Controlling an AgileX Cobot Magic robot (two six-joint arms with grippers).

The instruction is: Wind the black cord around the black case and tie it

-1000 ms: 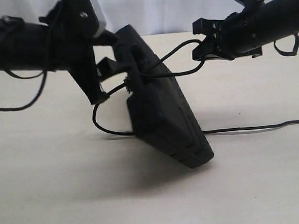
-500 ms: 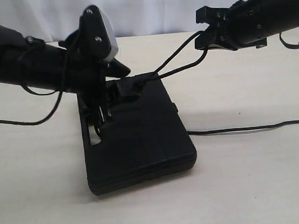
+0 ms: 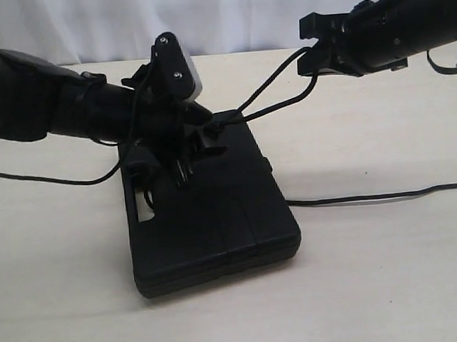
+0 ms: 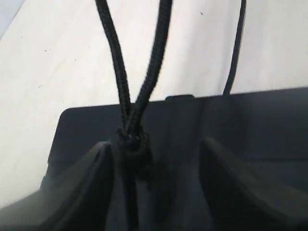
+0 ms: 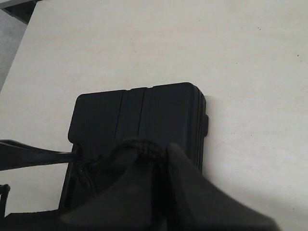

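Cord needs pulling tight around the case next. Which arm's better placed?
Right. The right gripper is shut on the black cord, whose two strands run up to it from the knot on the black case. The left gripper is open astride that knot, holding nothing.

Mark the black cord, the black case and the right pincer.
black cord (image 4: 155,62): left wrist view, right strand above the knot.
black case (image 3: 217,234): exterior view, flat top face.
right pincer (image 5: 151,150): right wrist view, between its closed tips.

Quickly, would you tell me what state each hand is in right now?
Left hand: open, holding nothing.
Right hand: closed, holding the black cord.
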